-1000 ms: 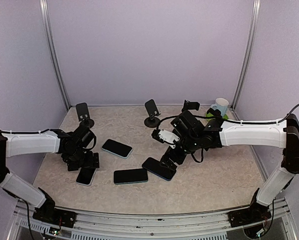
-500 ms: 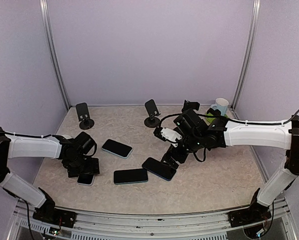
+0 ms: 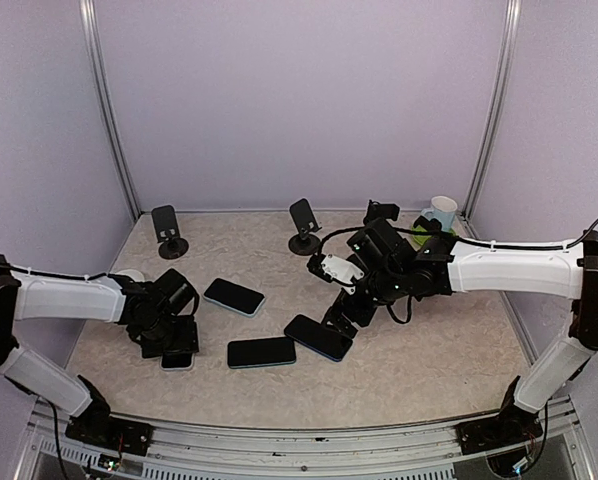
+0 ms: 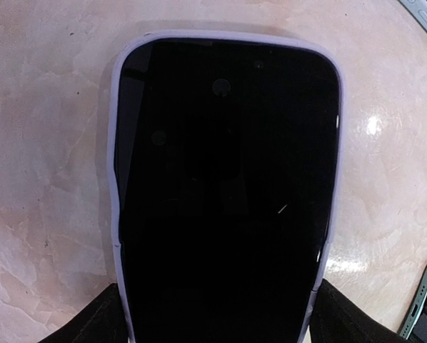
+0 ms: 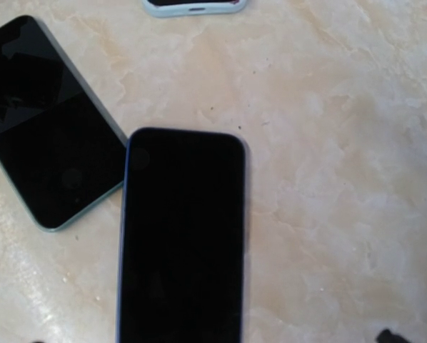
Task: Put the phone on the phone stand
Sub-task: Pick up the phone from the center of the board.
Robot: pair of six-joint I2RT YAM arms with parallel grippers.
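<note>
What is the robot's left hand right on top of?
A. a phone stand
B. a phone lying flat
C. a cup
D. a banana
B: the left wrist view is filled by a dark-screened phone in a pale case, lying flat on the table, and the left gripper is right above it with a finger on each side of its near end.

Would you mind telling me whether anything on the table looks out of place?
The blue phone lies with its corner against the teal phone, both flat and askew; nothing looks damaged or spilled.
</note>
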